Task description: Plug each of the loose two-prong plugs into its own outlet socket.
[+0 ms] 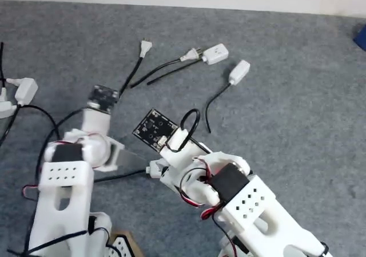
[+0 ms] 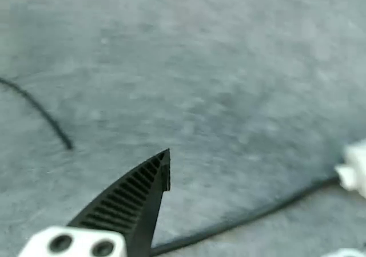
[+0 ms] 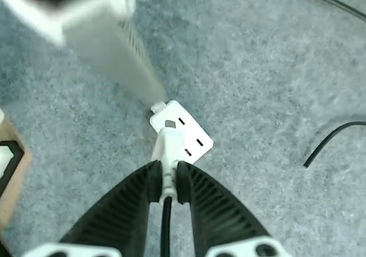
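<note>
My right gripper (image 3: 167, 176) is shut on a white two-prong plug (image 3: 166, 149), its black cable running back between the fingers. The plug's front end is held above the face of a white outlet socket (image 3: 186, 134) lying on the grey carpet; the prongs are hidden. The same socket (image 1: 153, 167) lies between the two arms in the high view. My left gripper's dark finger (image 2: 150, 180) hovers over the carpet close beside this socket (image 2: 355, 171), with nothing between its jaws. Further back lie a loose plug (image 1: 145, 47), another plug (image 1: 190, 55) next to a socket (image 1: 216, 53), and a third socket (image 1: 239, 70).
Black cables (image 1: 166, 69) trail across the carpet behind the arms. More white plugs and sockets (image 1: 22, 90) lie at the left edge. A black cable (image 2: 240, 222) runs from the socket past the left finger. A wooden board corner (image 1: 123, 241) sits by the left arm's base.
</note>
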Motion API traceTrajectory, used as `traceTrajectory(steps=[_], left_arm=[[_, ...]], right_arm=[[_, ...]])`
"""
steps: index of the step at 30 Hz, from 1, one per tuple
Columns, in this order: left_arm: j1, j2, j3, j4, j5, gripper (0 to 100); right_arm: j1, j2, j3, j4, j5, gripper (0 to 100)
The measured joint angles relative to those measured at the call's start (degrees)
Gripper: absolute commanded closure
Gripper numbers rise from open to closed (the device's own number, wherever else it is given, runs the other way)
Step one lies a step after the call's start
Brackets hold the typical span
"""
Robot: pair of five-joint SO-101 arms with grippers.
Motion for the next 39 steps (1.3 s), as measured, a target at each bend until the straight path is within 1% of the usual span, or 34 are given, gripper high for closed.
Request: traceTrajectory(steps=[5, 7, 11, 14, 18, 21, 24, 32, 36, 39], left_arm=[[-4.7, 0.0, 0.0, -2.6, 0.0, 45], [-6.1, 0.0, 0.0, -3.3, 0.0, 45], [-6.9, 0.0, 0.0, -3.9, 0.0, 45], [-6.9, 0.0, 1.1, -5.6, 0.0, 45], [-6.9, 0.0, 4.7, -9.2, 0.0, 45], [-6.9, 0.0, 7.1, -12.1, 0.0, 45], [-6.9, 0.0, 8.0, -14.0, 0.0, 45], [-6.9, 0.0, 8.1, -14.5, 0.0, 45], [-6.9, 0.0, 8.1, -14.5, 0.0, 45], [-6.9, 0.0, 8.1, -14.5, 0.0, 45]], right_arm=[[0.0, 0.4, -0.1, 1.8, 0.4, 99.1], [0.0, 3.4, -1.4, 3.7, 0.8, 99.1], [0.0, 15.4, -9.0, 10.3, 1.8, 99.1], [0.0, 27.3, -19.3, 16.2, 1.3, 99.1], [0.4, 41.8, -38.3, 23.5, -4.1, 99.1], [1.0, 51.9, -52.0, 28.3, -10.5, 99.1], [2.8, 59.3, -60.9, 30.2, -17.2, 99.1], [8.2, 61.0, -61.9, 31.2, -29.3, 99.3], [9.3, 60.7, -55.0, 31.2, -29.5, 99.3], [9.3, 57.0, -50.4, 30.6, -29.5, 99.3]])
